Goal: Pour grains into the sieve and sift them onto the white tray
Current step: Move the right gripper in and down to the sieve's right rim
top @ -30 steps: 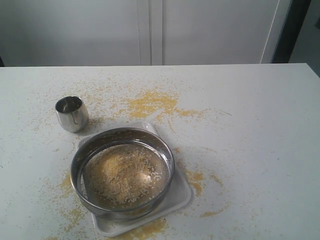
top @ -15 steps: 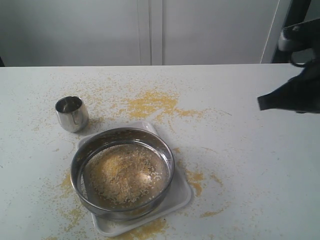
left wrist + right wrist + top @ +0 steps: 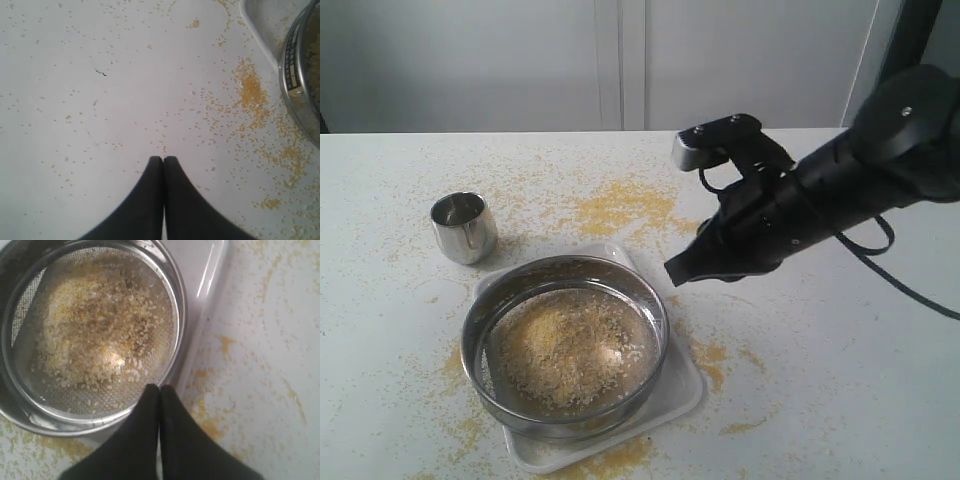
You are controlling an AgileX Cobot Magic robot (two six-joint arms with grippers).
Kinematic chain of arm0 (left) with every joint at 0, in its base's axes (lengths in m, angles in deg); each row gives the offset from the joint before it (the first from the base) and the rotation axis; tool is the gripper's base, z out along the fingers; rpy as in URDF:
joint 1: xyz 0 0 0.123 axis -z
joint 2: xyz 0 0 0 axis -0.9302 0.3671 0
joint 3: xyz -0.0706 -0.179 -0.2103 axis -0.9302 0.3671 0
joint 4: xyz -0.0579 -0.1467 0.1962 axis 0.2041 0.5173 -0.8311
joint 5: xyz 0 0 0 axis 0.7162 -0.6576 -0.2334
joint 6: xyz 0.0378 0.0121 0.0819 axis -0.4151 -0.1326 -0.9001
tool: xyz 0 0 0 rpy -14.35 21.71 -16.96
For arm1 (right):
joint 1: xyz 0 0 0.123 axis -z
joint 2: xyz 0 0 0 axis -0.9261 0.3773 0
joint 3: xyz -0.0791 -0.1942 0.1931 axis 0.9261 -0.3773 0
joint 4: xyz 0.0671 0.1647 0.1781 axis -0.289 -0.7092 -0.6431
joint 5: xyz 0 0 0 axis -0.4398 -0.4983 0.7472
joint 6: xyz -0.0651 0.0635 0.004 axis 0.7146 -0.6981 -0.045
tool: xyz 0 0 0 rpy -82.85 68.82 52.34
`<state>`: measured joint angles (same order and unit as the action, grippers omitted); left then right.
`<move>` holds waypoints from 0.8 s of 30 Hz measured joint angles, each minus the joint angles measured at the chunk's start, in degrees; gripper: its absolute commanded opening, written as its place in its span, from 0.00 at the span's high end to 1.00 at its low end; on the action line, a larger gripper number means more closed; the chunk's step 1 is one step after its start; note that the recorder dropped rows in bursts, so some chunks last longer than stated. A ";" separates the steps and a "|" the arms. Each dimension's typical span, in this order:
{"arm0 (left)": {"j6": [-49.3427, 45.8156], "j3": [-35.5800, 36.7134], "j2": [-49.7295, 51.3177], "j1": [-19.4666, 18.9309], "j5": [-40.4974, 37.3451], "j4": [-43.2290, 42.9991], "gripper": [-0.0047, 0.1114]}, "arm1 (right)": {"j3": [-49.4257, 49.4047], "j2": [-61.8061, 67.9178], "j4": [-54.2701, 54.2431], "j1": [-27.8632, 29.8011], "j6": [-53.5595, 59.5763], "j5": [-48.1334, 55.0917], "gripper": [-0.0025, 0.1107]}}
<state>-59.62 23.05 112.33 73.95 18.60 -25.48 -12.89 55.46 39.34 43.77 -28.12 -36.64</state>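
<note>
The round steel sieve [image 3: 565,342] rests on the white tray [image 3: 682,392] and holds a heap of pale and yellow grains [image 3: 570,345]. From the right wrist I look down on the sieve [image 3: 90,335], its grains [image 3: 100,330] and a strip of tray [image 3: 205,285]. My right gripper [image 3: 672,272] hangs shut and empty in the air just right of the sieve's rim; its fingertips [image 3: 160,388] meet over bare table. My left gripper [image 3: 163,159] is shut on nothing above bare table, with the sieve's wall [image 3: 295,85] and a tray corner [image 3: 257,30] at the side of its view.
A small shiny steel cup [image 3: 464,227] stands upright on the table, up and left of the sieve. Yellow meal [image 3: 620,208] is spilled over the white table around the tray. The right arm's cable [image 3: 890,275] trails to the right.
The right arm has swung in from the right edge toward the sieve; a second ago it was out of view. Sieve, tray and cup have not moved.
</note>
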 measured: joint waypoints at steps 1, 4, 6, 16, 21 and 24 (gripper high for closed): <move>0.00 0.00 0.00 0.00 0.00 0.00 0.96 | 1.30 0.70 0.11 -0.32 -0.55 0.09 0.98; 0.00 0.00 0.00 0.00 0.00 0.00 0.96 | 5.36 3.09 3.64 -1.40 -4.53 1.28 0.98; 0.13 0.00 0.00 0.00 0.00 0.00 0.96 | 8.57 5.03 9.17 -2.32 -8.68 4.06 0.98; 0.13 0.00 0.00 0.00 0.00 0.00 0.96 | 20.98 13.28 23.83 -6.50 -20.14 14.60 0.83; 0.13 0.00 0.00 0.00 0.00 0.00 0.96 | 26.13 17.45 24.05 -7.27 -20.76 16.03 0.49; 0.13 0.00 0.00 0.00 0.00 0.00 0.96 | 28.45 19.95 24.20 -7.27 -21.92 16.16 0.44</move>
<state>-59.49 23.05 112.33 73.95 18.60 -25.48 15.55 75.41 63.54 36.49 -50.03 -20.48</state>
